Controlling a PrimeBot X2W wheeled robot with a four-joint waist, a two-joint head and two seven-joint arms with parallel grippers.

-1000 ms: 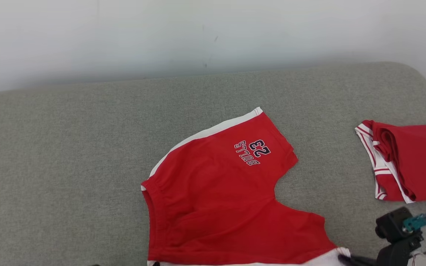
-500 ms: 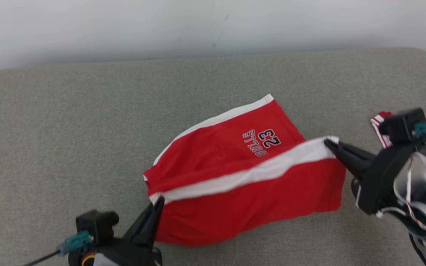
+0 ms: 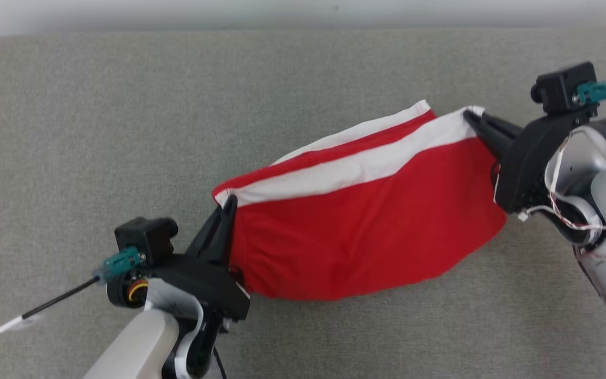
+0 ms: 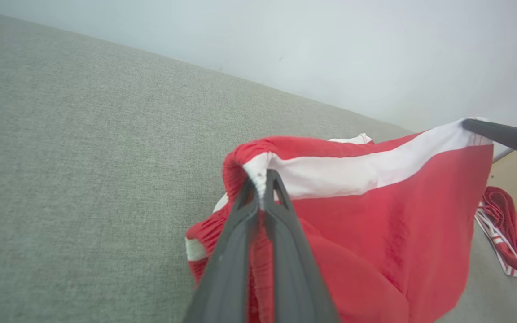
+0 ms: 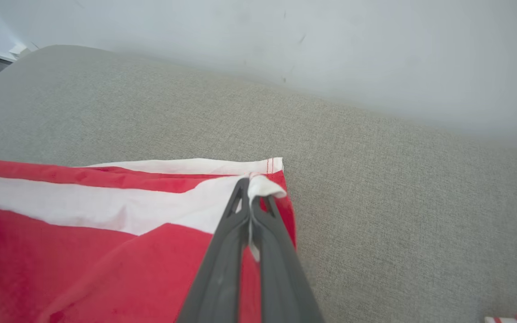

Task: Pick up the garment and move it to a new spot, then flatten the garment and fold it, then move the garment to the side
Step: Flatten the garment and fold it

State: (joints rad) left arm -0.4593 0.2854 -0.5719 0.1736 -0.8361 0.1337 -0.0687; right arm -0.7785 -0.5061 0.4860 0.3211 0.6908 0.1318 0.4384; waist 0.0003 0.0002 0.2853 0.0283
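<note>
Left gripper (image 3: 228,202) and right gripper (image 3: 468,117) each clamped on the raised edge of the shorts (image 3: 366,231); keep it taut, lay it flush over the lower edge, release together

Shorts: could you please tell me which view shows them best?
Head view: the shorts show whole, held between the left hand and right hand. The left wrist view shows most of them from one end; the right wrist view, one corner.
</note>
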